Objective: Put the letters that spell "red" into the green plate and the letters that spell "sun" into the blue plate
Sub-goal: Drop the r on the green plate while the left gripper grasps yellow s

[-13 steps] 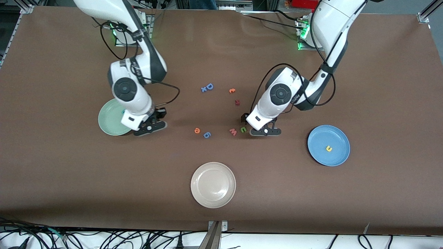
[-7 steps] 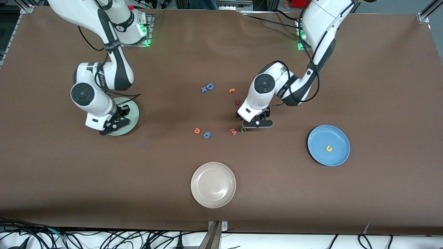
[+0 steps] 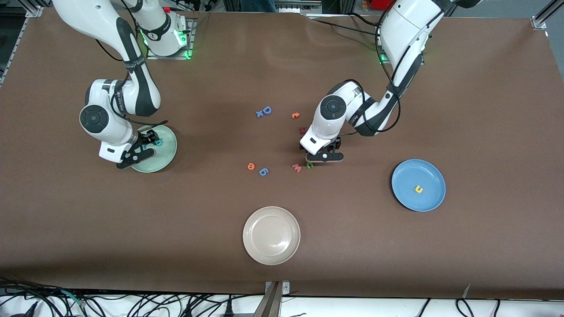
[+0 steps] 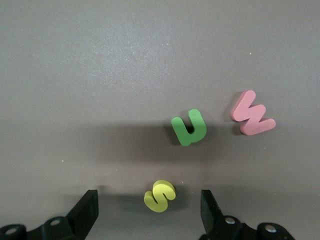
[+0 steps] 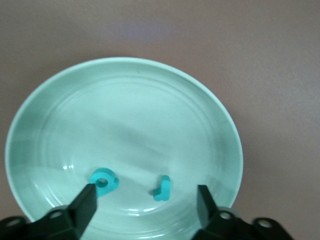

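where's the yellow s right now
The yellow s lies on the table between the open fingers of the left gripper, beside the green n and pink w; the front view hides it under that gripper.

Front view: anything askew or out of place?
Nothing stands out. Two teal letters lie in the green plate, a yellow u in the blue plate; the cream plate is bare, other letters lie loose and flat on the table.
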Motion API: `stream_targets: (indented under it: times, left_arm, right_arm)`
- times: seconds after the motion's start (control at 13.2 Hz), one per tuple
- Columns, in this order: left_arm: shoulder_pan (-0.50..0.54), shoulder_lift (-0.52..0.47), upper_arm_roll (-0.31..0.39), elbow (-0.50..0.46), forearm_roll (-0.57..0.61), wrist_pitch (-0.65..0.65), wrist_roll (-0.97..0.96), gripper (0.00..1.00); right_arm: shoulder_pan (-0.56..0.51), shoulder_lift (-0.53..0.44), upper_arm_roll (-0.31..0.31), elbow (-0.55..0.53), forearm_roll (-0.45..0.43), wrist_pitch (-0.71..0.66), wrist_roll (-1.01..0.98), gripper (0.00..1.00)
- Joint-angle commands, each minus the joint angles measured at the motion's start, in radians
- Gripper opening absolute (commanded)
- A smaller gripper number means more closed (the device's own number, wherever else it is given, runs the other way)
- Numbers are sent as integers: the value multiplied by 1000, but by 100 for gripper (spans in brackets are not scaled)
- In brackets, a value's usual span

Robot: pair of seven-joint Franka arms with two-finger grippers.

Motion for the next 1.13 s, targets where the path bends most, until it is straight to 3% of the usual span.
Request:
stream_targets:
  times: [0.0, 0.3, 0.53, 0.83, 1.06]
  left_arm:
    - [-19, 4, 12, -1, 78, 12, -62, 79]
    - [-28, 16, 11, 2, 161, 12, -147, 67]
    - [-30, 16, 9, 2, 161, 12, -149, 55]
    - [-30, 16, 7, 2, 161, 9, -150, 48]
    - [-30, 16, 9, 2, 161, 9, -150, 34]
  right_arm:
    - [5, -53, 53, 19, 63, -52, 18, 99]
    - [14, -39, 177, 111, 84, -31, 24, 99]
    - [44, 8, 260, 174, 122, 32, 220, 100]
    - [123, 97, 270, 258, 127, 78, 336, 100]
    - [156, 145, 274, 333, 130, 46, 341, 100]
